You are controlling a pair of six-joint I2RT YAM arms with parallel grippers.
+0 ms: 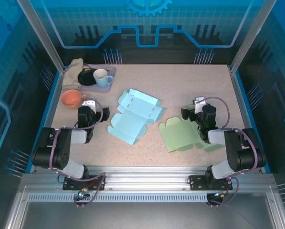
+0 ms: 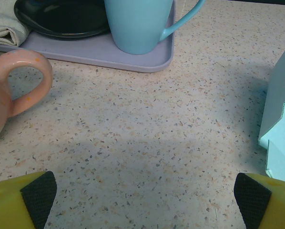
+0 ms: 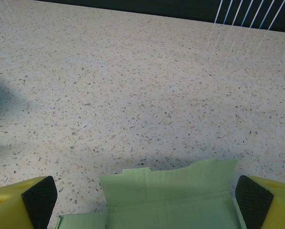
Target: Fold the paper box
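Two unfolded paper box blanks lie flat on the speckled table: a light blue one point(image 1: 133, 115) in the middle and a green one point(image 1: 181, 135) to its right. My left gripper point(image 1: 87, 106) hovers low over the table to the left of the blue blank, open, with bare table between its fingers point(image 2: 37, 195). The blue blank's raised edge point(image 2: 278, 119) shows at the right of the left wrist view. My right gripper point(image 1: 197, 106) is open over the far edge of the green blank point(image 3: 171, 195), whose flap lies between its spread fingertips point(image 3: 252, 195).
At the back left a lilac tray point(image 1: 111, 76) carries a blue mug point(image 1: 101, 76), a black plate point(image 1: 87, 77) and a beige cloth point(image 1: 73, 71). An orange-pink mug point(image 1: 71, 98) stands just left of my left gripper. Blue walls enclose the table.
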